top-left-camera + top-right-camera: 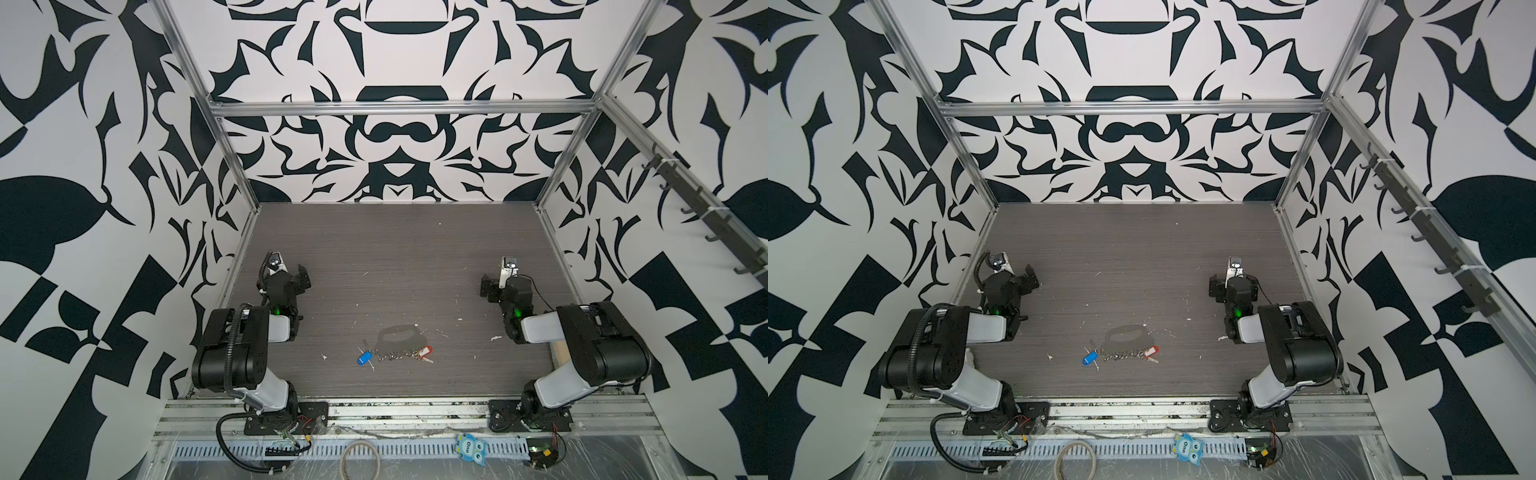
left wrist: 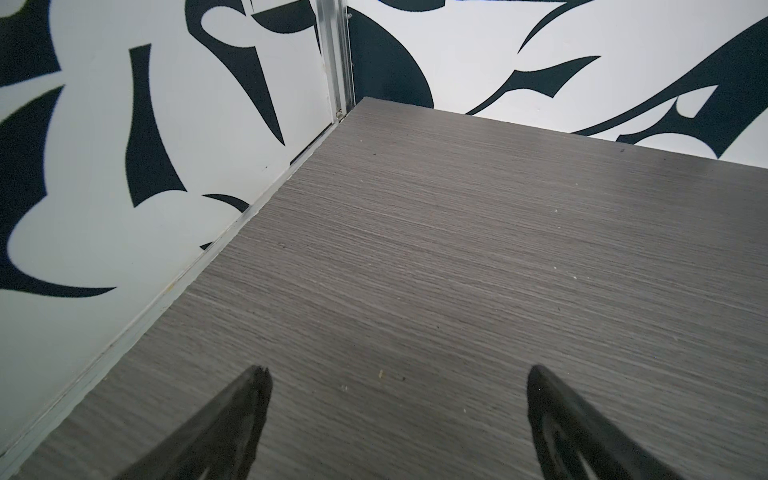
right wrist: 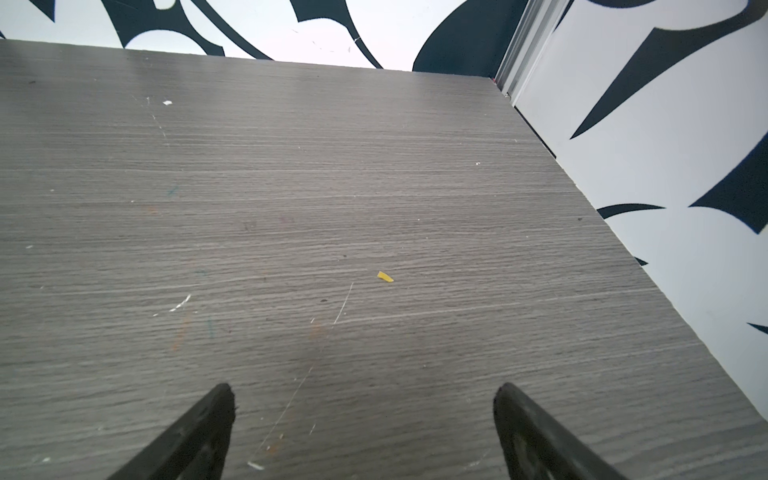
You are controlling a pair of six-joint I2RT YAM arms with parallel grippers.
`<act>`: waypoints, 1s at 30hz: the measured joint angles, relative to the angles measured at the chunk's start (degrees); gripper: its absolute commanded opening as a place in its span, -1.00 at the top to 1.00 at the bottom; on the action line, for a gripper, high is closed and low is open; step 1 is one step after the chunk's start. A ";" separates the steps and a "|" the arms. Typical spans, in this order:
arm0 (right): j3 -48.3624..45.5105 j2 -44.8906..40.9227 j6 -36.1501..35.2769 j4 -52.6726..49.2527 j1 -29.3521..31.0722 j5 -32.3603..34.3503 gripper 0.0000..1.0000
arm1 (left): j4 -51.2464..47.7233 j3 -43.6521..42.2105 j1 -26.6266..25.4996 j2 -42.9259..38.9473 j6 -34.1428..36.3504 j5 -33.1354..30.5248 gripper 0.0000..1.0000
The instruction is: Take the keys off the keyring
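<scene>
The keyring (image 1: 400, 335) (image 1: 1125, 335) is a flat grey D-shaped plate lying on the wooden table near the front middle in both top views. A row of small silver rings (image 1: 395, 355) runs along its near edge. At the row's left end lies a key with a blue tag (image 1: 364, 357) (image 1: 1089, 357); a key with a red tag (image 1: 424, 352) (image 1: 1151, 352) lies at its right end. My left gripper (image 1: 302, 276) (image 2: 399, 374) is open and empty over bare table, far back left of the keyring. Back right, my right gripper (image 1: 487, 286) (image 3: 363, 392) is open and empty too.
White scraps (image 1: 494, 338) litter the table (image 1: 395, 257), and a yellow chip (image 3: 385, 276) lies ahead of the right gripper. Patterned walls close in three sides. In front of the table lie a tan cord loop (image 1: 360, 457) and a blue owl sticker (image 1: 471, 446).
</scene>
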 measured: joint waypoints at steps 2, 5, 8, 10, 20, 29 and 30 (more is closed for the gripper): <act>0.00 0.00 0.00 -0.02 0.00 -0.24 -1.00 | 0.02 0.00 0.00 0.00 0.00 0.04 -0.99; 0.00 0.00 0.00 -0.15 -0.07 -0.70 -0.99 | 0.02 0.00 0.00 0.00 0.00 0.09 -0.99; 0.11 -0.50 0.04 -1.31 -0.13 -0.85 -1.00 | -0.42 0.02 0.00 -0.20 0.07 0.15 -0.99; 0.72 -3.02 0.09 -5.57 -0.13 -0.94 -1.00 | -3.96 0.70 0.00 -1.42 0.07 0.44 -0.99; 12.00 -20.09 6.03 -29.64 -0.09 2.84 -1.00 | -23.23 9.57 0.00 -15.74 -1.88 -0.83 -0.99; 16.57 -27.80 33.16 -49.48 -1.25 3.04 -0.98 | -30.56 10.01 0.15 -35.17 -22.27 -6.19 -0.99; 16.28 -28.20 35.26 -49.68 -1.46 1.22 -0.99 | -31.65 9.99 0.33 -37.64 -25.31 -6.16 -0.99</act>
